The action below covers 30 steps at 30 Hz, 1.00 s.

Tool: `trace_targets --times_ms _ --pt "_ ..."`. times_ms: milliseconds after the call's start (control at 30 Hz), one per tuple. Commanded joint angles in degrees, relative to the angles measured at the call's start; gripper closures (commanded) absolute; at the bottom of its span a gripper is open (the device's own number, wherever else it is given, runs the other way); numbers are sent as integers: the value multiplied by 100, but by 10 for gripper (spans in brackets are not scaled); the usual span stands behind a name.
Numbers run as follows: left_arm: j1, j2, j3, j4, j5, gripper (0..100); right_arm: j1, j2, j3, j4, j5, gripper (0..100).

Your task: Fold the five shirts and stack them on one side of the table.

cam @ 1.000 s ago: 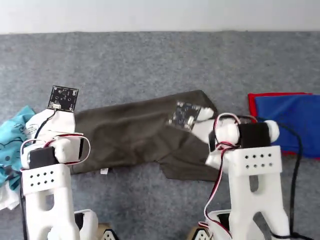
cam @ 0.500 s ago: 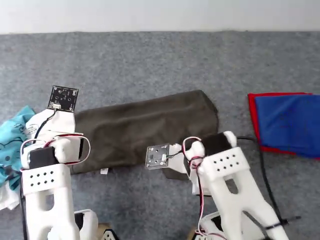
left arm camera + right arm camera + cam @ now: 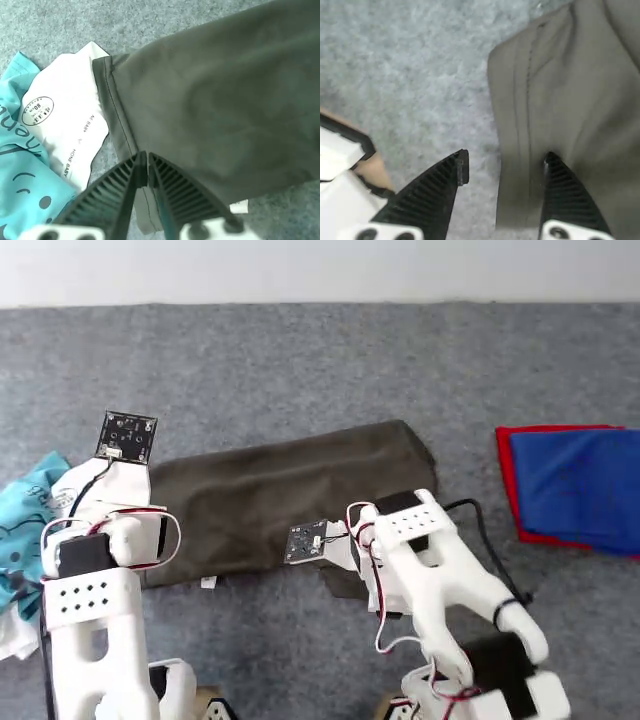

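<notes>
An olive shirt (image 3: 270, 505) lies spread across the middle of the grey table. In the left wrist view my left gripper (image 3: 146, 159) is shut, its tips hanging above the stitched hem of the olive shirt (image 3: 215, 100), next to a white shirt (image 3: 65, 115) and a teal one (image 3: 20, 175). My right gripper (image 3: 504, 167) is open over the near edge of the olive shirt (image 3: 580, 75): one finger is above the cloth, the other above bare carpet. A folded blue shirt (image 3: 575, 480) lies on a red one (image 3: 510, 455) at the right.
The teal and white shirts (image 3: 25, 510) are bunched at the table's left edge beside the left arm (image 3: 100, 560). The right arm (image 3: 420, 550) leans over the shirt's near right part. An arm's white base (image 3: 340, 165) stands close to the right gripper. Grey carpet stretches behind the shirt.
The right arm swung from the olive shirt's right end to its near edge and lowered there. The left arm kept still.
</notes>
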Motion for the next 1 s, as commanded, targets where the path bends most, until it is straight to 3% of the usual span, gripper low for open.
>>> trace_targets --times_ms 0,167,400,633,967 --pt "-26 -88 -40 -18 -53 985 101 295 -26 -356 44 753" --pt "-26 -88 -40 -18 -53 985 110 681 -26 -743 26 758" --pt "-26 -88 -40 -18 -62 985 154 752 -53 -963 -158 943" --pt "-26 -88 -48 -18 -62 985 620 778 -378 -1051 -176 991" --pt "-26 -88 -48 -9 -62 985 655 804 -2233 532 -325 990"
